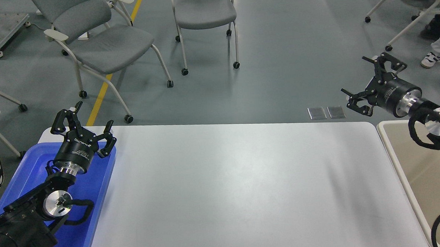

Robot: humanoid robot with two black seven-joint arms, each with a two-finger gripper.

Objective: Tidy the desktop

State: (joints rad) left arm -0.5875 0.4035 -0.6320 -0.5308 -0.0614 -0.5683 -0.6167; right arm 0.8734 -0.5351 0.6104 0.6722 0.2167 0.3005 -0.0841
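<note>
The desktop [238, 182] is a wide white tabletop with rounded corners, and nothing lies on it. My left gripper [86, 121] is open and empty, raised over the far end of a blue tray [92, 205] at the desktop's left edge. My right gripper [366, 82] is open and empty, raised above the desktop's far right corner, fingers pointing left and away.
A beige bin [399, 159] stands against the desktop's right edge; the part in view holds nothing. Grey wheeled chairs [106, 43] stand on the floor beyond the desktop. A person's legs and shoes [433, 59] show at the far right.
</note>
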